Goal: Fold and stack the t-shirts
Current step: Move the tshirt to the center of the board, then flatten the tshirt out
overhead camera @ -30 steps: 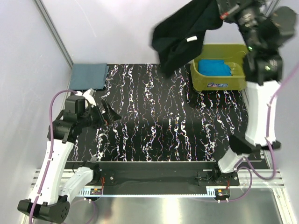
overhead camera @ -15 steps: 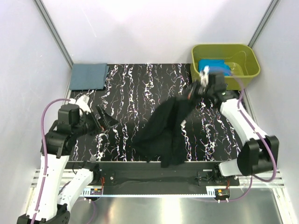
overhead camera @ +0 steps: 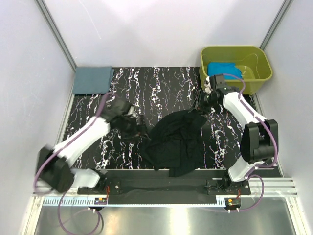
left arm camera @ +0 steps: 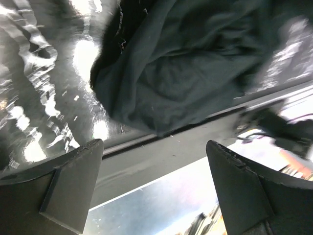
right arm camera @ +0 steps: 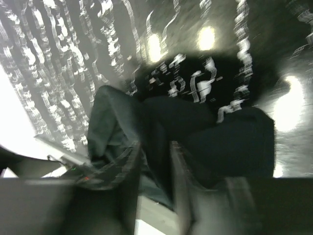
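The black t-shirt (overhead camera: 175,141) lies crumpled on the marbled table, near the front edge. My left gripper (overhead camera: 136,130) hovers at its left edge, open wide with nothing between the fingers (left arm camera: 73,186). In the left wrist view the black t-shirt (left arm camera: 181,73) fills the upper part, beyond my left gripper (left arm camera: 154,144). My right gripper (overhead camera: 202,104) is at the shirt's far right corner. The right wrist view is blurred: my right gripper (right arm camera: 154,147) shows a narrow gap, with dark cloth (right arm camera: 161,122) beyond it. The grey-blue t-shirt (overhead camera: 92,80) lies folded at the back left. The turquoise t-shirt (overhead camera: 224,69) is in the tub.
The olive-green tub (overhead camera: 259,68) stands at the back right corner, just behind my right arm. The table's front edge and metal rail (overhead camera: 161,174) run close under the black shirt. White walls close in the left, back and right sides.
My right arm swung the black t-shirt down from above the tub onto the table, and its jaws have parted. My left arm reached right to the shirt's edge.
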`<action>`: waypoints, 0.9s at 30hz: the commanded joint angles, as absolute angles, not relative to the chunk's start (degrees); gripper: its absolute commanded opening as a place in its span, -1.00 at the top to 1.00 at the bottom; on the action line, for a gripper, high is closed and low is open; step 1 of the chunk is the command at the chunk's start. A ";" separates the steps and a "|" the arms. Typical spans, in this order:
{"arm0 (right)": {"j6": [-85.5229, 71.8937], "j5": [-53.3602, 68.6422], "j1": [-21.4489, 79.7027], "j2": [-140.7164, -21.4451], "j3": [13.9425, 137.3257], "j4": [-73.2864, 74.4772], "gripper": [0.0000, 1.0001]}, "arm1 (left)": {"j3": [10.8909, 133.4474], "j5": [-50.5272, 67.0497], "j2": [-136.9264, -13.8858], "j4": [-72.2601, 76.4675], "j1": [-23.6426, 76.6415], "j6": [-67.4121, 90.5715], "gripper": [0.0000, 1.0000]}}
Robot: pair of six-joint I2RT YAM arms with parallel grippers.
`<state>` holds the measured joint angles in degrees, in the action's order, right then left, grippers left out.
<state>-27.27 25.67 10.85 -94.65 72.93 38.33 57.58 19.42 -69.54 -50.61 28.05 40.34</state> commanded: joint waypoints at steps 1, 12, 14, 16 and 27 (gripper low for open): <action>-20.49 18.39 9.58 -96.06 78.65 44.64 0.18 | 59.85 16.70 -78.90 -45.97 32.51 39.29 -0.82; -17.05 12.30 8.79 -97.91 73.48 48.26 -0.58 | 56.17 18.37 -93.25 -39.56 35.16 37.53 -0.68; -17.57 14.67 8.79 -98.61 72.25 45.54 -0.54 | 54.50 18.37 -94.30 -38.33 35.24 37.18 -0.45; -19.24 16.69 8.79 -99.14 72.07 43.86 -0.47 | 53.62 17.58 -95.01 -38.23 35.24 36.48 -0.26; -21.80 16.79 8.79 -103.27 74.96 37.70 0.47 | 54.13 11.53 -95.45 -39.36 34.98 34.90 0.94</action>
